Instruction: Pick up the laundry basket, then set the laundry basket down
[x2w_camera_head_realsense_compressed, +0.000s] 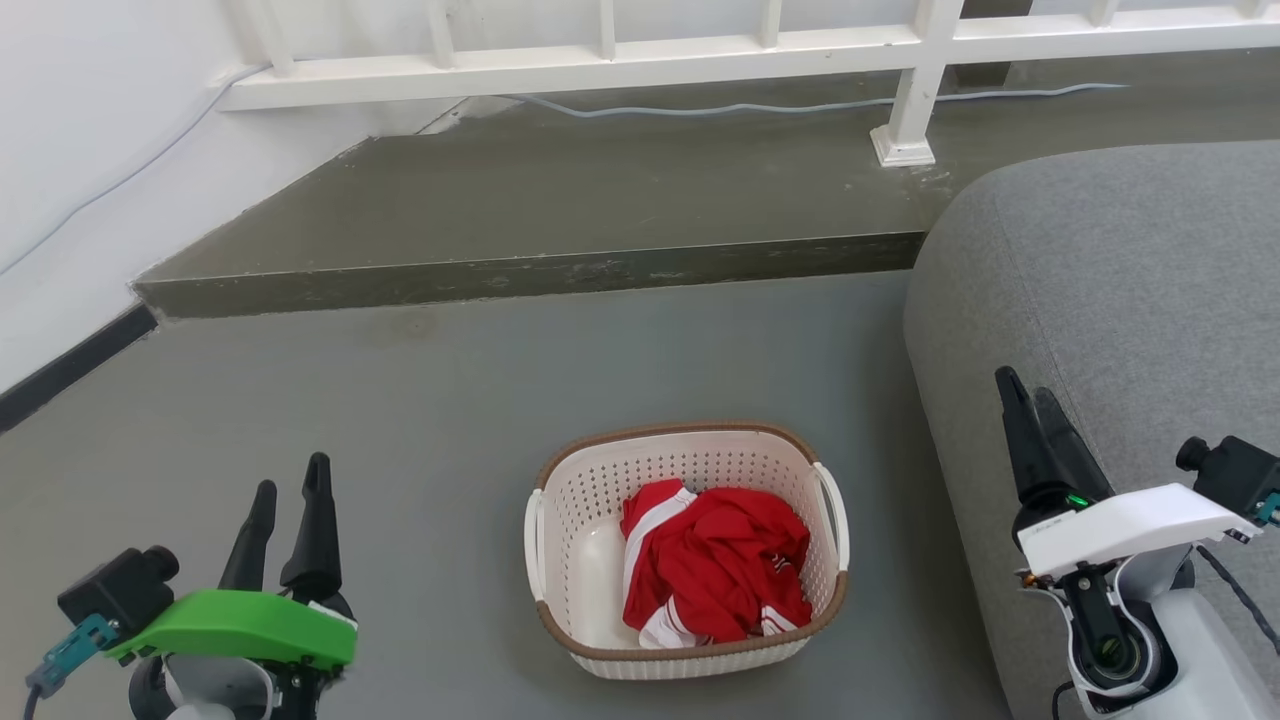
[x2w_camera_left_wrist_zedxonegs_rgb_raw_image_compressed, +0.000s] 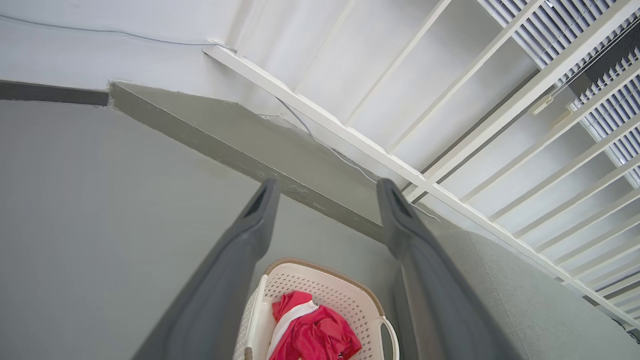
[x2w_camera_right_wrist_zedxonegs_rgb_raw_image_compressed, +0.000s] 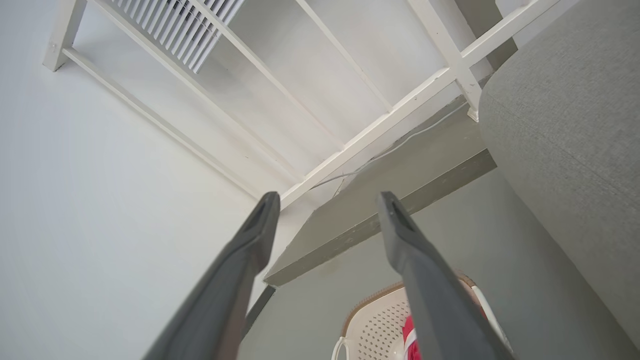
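- Laundry basket (x2w_camera_head_realsense_compressed: 700, 468): cream-white, perforated, with a brown woven-look rim. It is sitting upright on the grey floor (x2w_camera_head_realsense_compressed: 400, 400), low in the middle of the head view, between the two grippers and touching neither. A white loop handle is showing on each short side.
- Red garment (x2w_camera_head_realsense_compressed: 720, 560): red with white trim. It is lying crumpled inside the basket, filling its right half; the left part of the basket bottom is showing bare.
- Left gripper (x2w_camera_head_realsense_compressed: 292, 478): green-covered wrist. It is hovering above the floor to the left of the basket and well apart from it. Its two dark fingers are standing spread, with nothing between them. In the left wrist view the basket is showing low between the fingers.
- Right gripper (x2w_camera_head_realsense_compressed: 1025, 388): white-covered wrist. It is hovering to the right of the basket, in front of the sofa edge. In the right wrist view its fingers are standing spread and empty.
- Grey sofa (x2w_camera_head_realsense_compressed: 1120, 300): fabric-covered, standing just right of the basket.
- Raised step (x2w_camera_head_realsense_compressed: 560, 200): dull grey-green, running across the floor behind the basket.
- White railing (x2w_camera_head_realsense_compressed: 700, 50): standing on the step along the wall.
- Pale cable (x2w_camera_head_realsense_compressed: 800, 105): trailing along the step under the railing.
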